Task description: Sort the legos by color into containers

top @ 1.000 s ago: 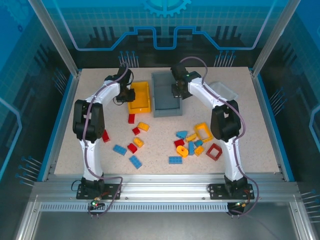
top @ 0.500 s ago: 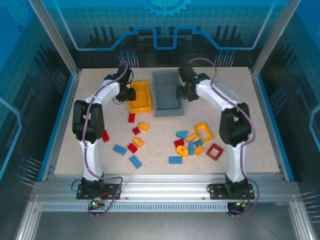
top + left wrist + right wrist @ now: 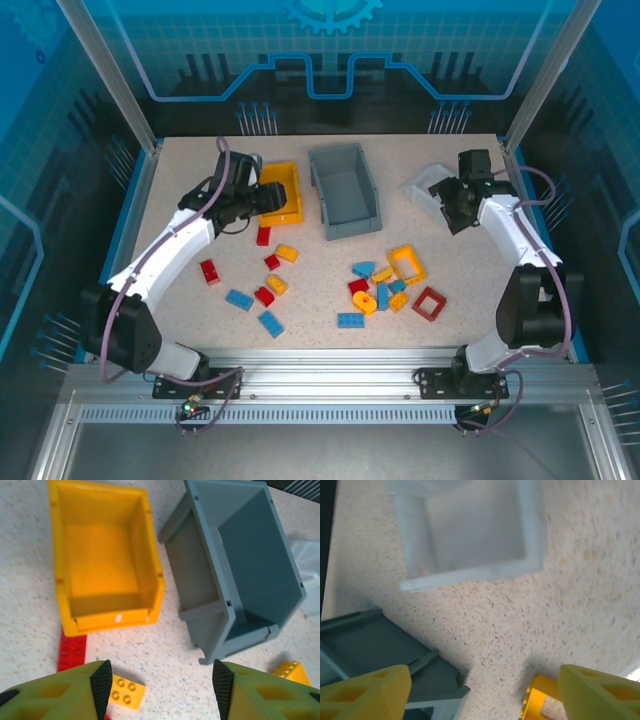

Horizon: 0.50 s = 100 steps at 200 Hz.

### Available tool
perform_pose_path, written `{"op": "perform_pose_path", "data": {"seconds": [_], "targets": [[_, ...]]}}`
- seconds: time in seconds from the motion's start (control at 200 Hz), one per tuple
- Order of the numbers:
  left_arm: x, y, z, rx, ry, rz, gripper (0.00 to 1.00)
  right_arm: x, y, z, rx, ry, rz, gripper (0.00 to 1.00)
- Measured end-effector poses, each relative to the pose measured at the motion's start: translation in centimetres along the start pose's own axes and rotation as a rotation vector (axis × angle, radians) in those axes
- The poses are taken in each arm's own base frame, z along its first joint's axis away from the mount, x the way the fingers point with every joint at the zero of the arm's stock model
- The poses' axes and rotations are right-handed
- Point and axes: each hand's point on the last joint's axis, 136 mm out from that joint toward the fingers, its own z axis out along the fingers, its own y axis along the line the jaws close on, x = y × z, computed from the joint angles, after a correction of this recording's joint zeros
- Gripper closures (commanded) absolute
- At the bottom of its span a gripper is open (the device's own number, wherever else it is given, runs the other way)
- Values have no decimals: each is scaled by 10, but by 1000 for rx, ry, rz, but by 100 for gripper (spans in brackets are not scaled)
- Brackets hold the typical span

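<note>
Legos (image 3: 383,294) are seen scattered before the containers (image 3: 345,190), with left gripper (image 3: 161,687) and right gripper (image 3: 482,685) held apart and empty, so a wrong-coloured neighbour may be pinched from the crowded cluster.

The speckled desk (image 3: 330,250) carries three bins along its far side: a yellow bin (image 3: 102,555), a grey bin (image 3: 345,190) just beside it, and a white bin (image 3: 425,182) further right. Red, blue and yellow legos (image 3: 350,320) lie scattered nearer, in two loose groups
</note>
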Motion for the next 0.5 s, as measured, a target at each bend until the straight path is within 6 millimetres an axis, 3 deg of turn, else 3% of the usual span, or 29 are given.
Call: {"op": "perform_pose_path", "data": {"seconds": [0.26, 0.5], "targets": [[56, -33, -2, 92, 72, 17, 41, 4, -4, 39, 20, 60, 345, 16], [81, -70, -16, 185, 83, 73, 42, -8, 1, 78, 29, 97, 513, 19]]}}
